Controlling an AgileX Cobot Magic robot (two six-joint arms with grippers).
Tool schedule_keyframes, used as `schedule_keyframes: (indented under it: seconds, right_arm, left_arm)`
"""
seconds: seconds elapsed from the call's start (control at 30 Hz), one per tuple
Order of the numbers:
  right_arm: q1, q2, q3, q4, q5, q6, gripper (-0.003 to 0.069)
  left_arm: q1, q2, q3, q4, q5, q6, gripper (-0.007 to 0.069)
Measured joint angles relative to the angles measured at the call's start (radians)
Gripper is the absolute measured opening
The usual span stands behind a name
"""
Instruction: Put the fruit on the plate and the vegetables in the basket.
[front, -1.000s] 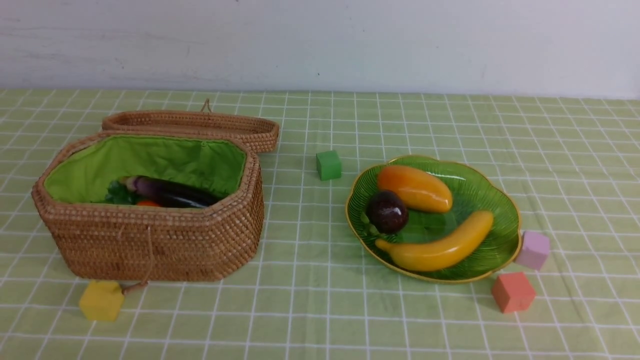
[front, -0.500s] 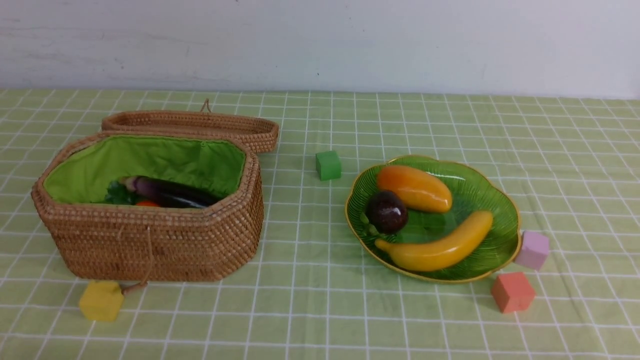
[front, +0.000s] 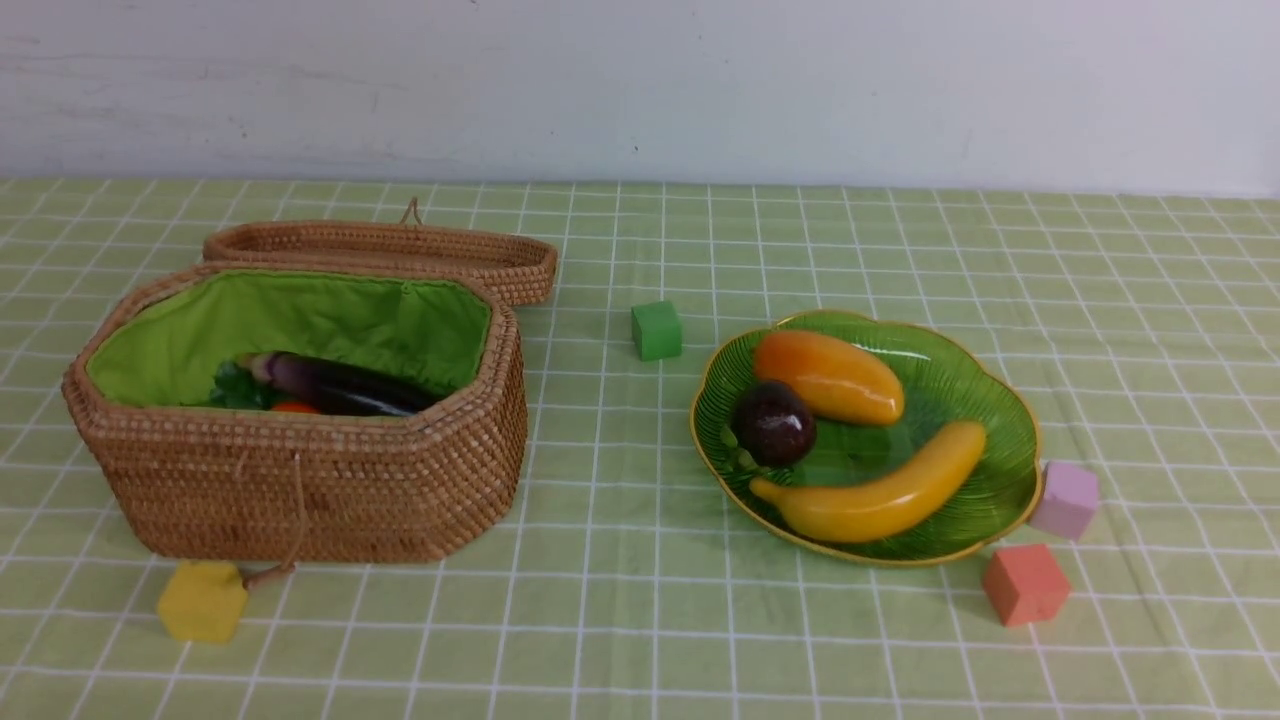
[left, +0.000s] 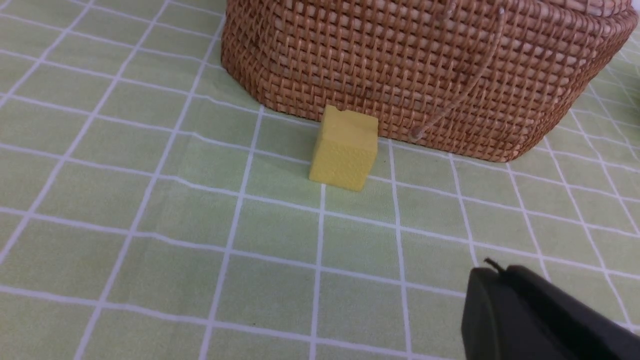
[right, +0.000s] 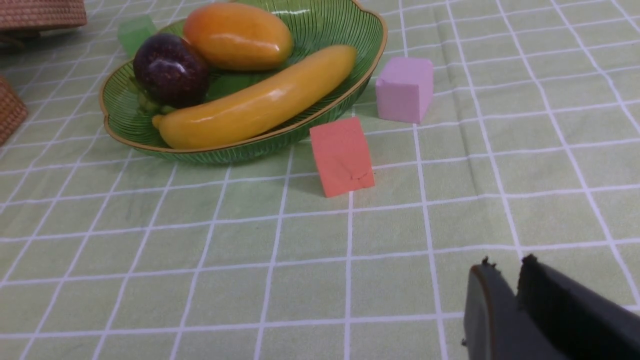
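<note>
at the far left of the table (front: 620, 620), with its green checked cloth, sits the yellow cube (front: 202, 600), just in front of the basket (front: 300, 490). the basket is open, its flat lid (front: 380, 250) lying behind it. inside, against the green lining, lie the eggplant (front: 335, 385), a bit of the carrot (front: 296, 407) and green leaves (front: 235, 388); the gourd cannot be made out. the left tool (left: 492, 300) hangs low near the yellow cube, its jaws pressed together and empty. further right stands the green cube (front: 657, 330), then the plate (front: 1000, 480) holding the mangosteen (front: 775, 423), the mango (front: 830, 377) and the banana (front: 885, 490). just beside the plate's right edge are the orange cube (front: 1025, 584) and the pink cube (front: 1066, 498). the right tool (right: 505, 285) hovers over bare cloth near the orange cube, its jaws a narrow slit apart, holding nothing.
</note>
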Motion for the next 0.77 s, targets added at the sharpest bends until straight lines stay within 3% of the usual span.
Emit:
schedule_keyframes:
  seconds: [0.77]
  right_arm:
    - [0.000,0.000,0.000,0.000,0.000,0.001,0.0106]
  left_arm:
    - [0.000,0.000,0.000,0.000,0.001,0.001,-0.0008]
